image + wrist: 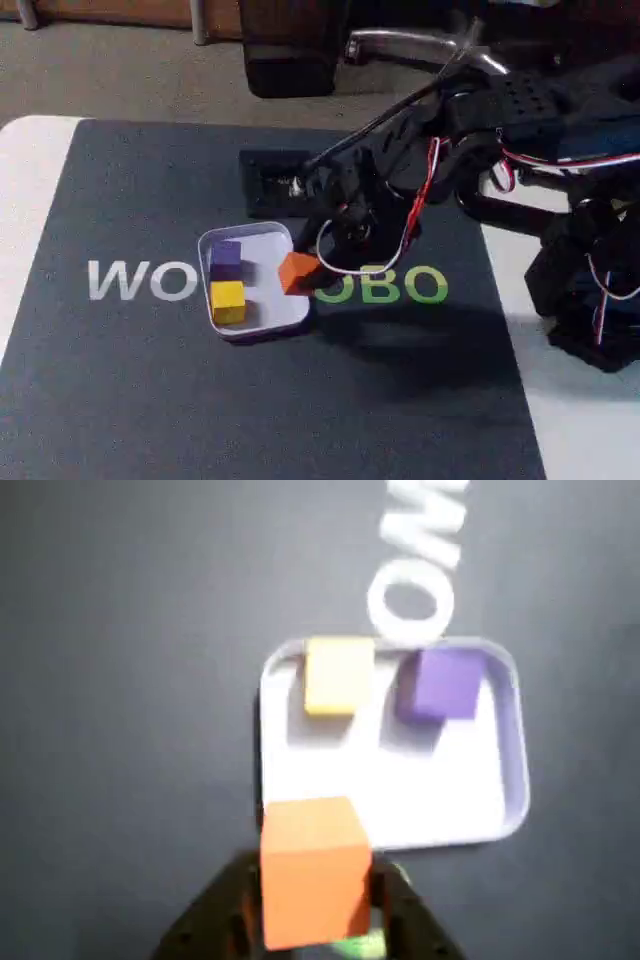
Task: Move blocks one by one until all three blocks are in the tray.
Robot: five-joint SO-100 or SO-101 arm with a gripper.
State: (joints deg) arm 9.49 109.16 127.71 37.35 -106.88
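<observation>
Wrist view: tray [505, 810] w/ yellow block [338, 675] & purple block [445, 683]; jaws grip orange block [312, 875].

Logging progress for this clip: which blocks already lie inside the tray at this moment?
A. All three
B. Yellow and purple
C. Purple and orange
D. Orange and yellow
B: in the wrist view the yellow block and the purple block sit side by side inside the tray, while the orange block is held between the jaws of the gripper at the tray's rim, not yet set down.
</observation>
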